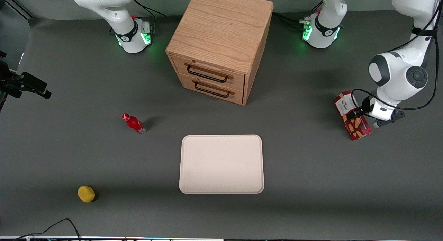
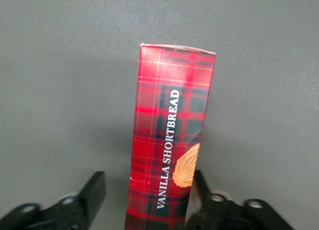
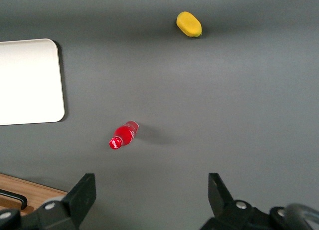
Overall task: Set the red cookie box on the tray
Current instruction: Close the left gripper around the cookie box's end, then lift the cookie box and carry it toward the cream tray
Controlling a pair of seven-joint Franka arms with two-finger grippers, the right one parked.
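**Left gripper straddles cookie box at the working arm's end of the table**

The slim red tartan cardboard cookie box, printed with tan finger cookies and a white label end, sits on the dark grey table toward the working arm's end, well apart from the large cream-beige rectangular tray with rounded corners and a low rim. The left arm's gripper is at the box, its black fingers set on either side of the narrow carton. In the left wrist view, the box rises between the two fingers, "VANILLA SHORTBREAD" lettered along its side; one finger is at the box's edge while the other stands apart from it with grey table showing in the gap, so the fingers are spread and not clamped on the carton.

The tray lies in front of a two-drawer light oak cabinet with black handles, nearer to the front camera than it. Toward the parked arm's end, a small red bottle stands upright on the table, and a yellow rounded lemon-like object rests nearer to the front camera than the bottle.
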